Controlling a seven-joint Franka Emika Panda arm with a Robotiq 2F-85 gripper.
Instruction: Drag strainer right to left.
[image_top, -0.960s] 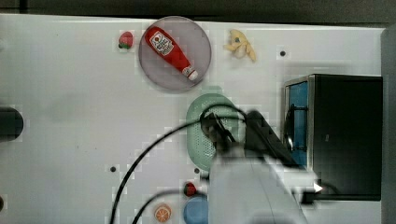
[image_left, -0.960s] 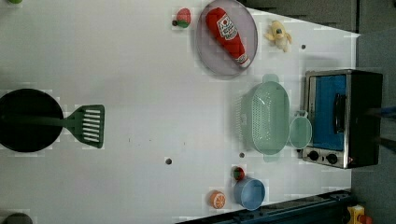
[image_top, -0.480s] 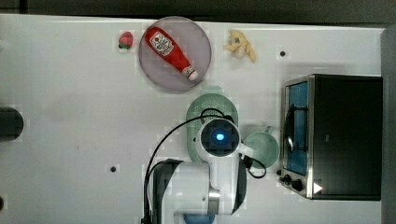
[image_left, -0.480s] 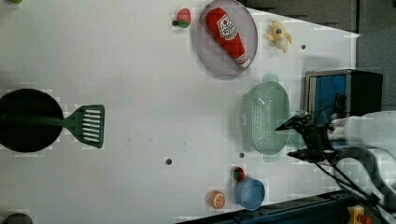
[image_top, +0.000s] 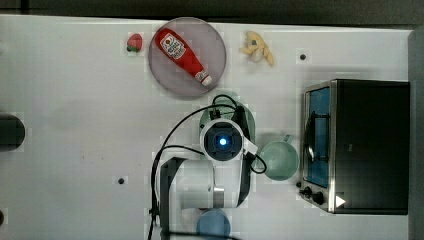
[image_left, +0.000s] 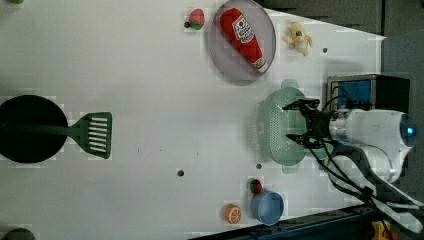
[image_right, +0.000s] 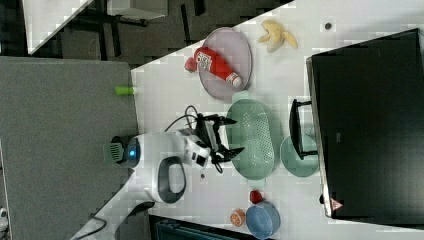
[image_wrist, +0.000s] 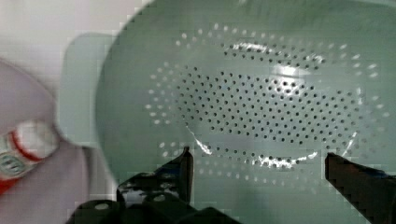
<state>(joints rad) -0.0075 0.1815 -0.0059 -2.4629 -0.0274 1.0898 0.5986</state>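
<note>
End effector (image_left: 296, 121) sits right of centre in the left view, fingers spread wide over your strainer (image_left: 274, 125), empty, positioned so one finger can hook inside for dragging.

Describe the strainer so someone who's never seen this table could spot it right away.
In the left view, find the toaster oven at the table's right edge. The strainer lies just to its left, below the grey plate holding the ketchup bottle, with the open gripper over it. It is a pale mint oval with a hole-dotted base, bigger than the round handled cup beside it.
</note>
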